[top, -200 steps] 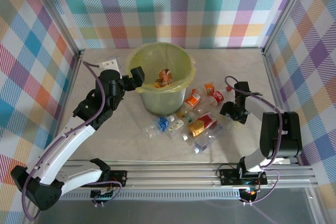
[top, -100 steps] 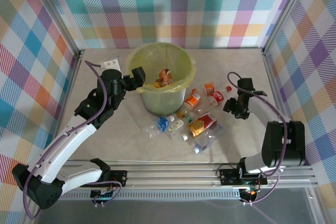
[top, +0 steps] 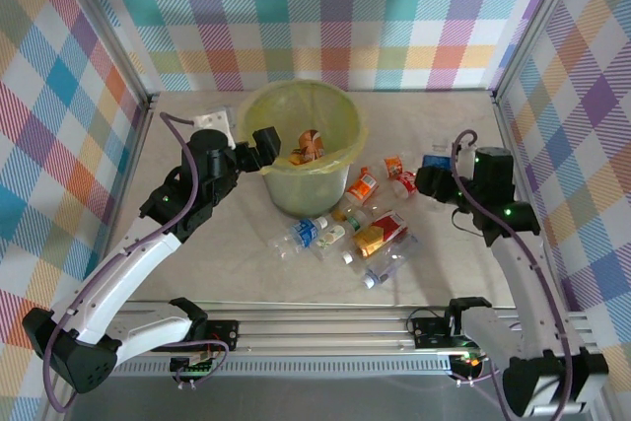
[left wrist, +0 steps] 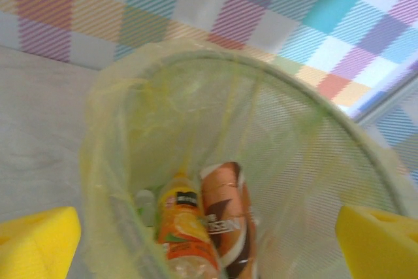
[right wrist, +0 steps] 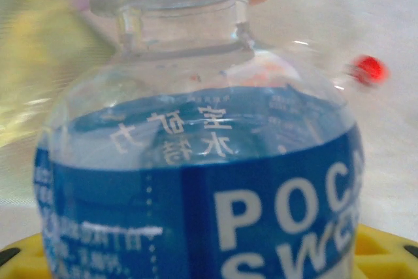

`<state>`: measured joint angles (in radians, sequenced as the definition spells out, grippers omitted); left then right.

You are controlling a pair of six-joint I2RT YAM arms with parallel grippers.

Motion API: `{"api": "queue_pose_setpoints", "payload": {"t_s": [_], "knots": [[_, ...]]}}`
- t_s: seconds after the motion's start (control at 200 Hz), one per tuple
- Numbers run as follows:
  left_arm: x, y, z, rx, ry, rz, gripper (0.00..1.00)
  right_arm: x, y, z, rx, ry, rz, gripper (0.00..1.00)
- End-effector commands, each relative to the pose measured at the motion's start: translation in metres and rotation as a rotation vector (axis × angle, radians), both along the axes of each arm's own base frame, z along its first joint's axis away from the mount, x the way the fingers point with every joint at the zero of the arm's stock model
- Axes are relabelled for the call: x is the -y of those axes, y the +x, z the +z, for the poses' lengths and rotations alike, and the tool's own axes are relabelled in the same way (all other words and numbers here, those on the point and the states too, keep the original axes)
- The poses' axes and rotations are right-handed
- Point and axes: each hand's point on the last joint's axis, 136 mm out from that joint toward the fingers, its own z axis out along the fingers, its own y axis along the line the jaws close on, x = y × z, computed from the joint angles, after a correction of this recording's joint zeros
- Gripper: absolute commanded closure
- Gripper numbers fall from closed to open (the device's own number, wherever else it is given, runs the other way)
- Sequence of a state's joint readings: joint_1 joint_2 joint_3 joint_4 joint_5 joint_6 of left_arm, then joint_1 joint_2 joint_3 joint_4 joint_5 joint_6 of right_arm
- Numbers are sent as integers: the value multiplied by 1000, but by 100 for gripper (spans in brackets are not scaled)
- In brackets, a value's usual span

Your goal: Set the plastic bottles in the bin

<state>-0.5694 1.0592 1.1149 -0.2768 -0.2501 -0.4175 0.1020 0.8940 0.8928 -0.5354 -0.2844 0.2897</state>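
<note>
The bin point(top: 335, 150), a pale green bucket with a yellow-green bag, stands at mid-table. Inside it lie an orange-labelled bottle point(left wrist: 179, 230) and a brown-labelled bottle point(left wrist: 227, 217). My left gripper point(top: 262, 145) hangs open at the bin's left rim, looking down into it, yellow fingertips point(left wrist: 36, 243) wide apart. My right gripper point(top: 431, 176) is raised to the right of the bin and shut on a blue-labelled bottle point(right wrist: 196, 181), which also shows as a blue patch on that bottle point(top: 437, 160). Several plastic bottles point(top: 360, 229) lie in front of the bin.
An orange-labelled bottle point(top: 364, 184) and a red-labelled one point(top: 402, 181) lie close to the bin's right side, just left of my right gripper. The checked walls and metal frame posts point(top: 498, 96) close in the table on three sides.
My right gripper has closed on the blue-labelled bottle and risen from the table, the arm swinging out to the right. My left gripper has barely moved.
</note>
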Motion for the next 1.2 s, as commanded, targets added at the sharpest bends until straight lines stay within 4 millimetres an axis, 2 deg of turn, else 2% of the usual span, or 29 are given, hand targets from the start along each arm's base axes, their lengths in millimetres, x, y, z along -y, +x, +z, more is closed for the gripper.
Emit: {"api": "queue_pose_setpoints", "payload": {"t_s": [0.0, 0.24, 0.485, 0.555, 0.77, 1.015, 1.095, 1.195], "knots": [[32, -8, 22, 44, -111, -163, 0, -48, -16, 50, 189, 60, 252, 55], [86, -27, 59, 91, -265, -475, 0, -111, -40, 83, 342, 21, 505, 54], [129, -38, 84, 135, -278, -694, 0, -152, -42, 97, 352, 44, 625, 54], [141, -39, 87, 142, -256, -737, 4, -162, -42, 98, 351, 41, 649, 54], [170, -39, 84, 127, -198, -828, 17, -178, -42, 100, 351, 25, 685, 54], [180, -38, 74, 99, -172, -855, 30, -183, -40, 102, 356, 18, 686, 53], [183, -40, 70, 88, -173, -867, 37, -185, -38, 103, 359, 16, 686, 53], [186, -40, 66, 73, -170, -873, 52, -185, -35, 103, 360, 12, 676, 53]]}}
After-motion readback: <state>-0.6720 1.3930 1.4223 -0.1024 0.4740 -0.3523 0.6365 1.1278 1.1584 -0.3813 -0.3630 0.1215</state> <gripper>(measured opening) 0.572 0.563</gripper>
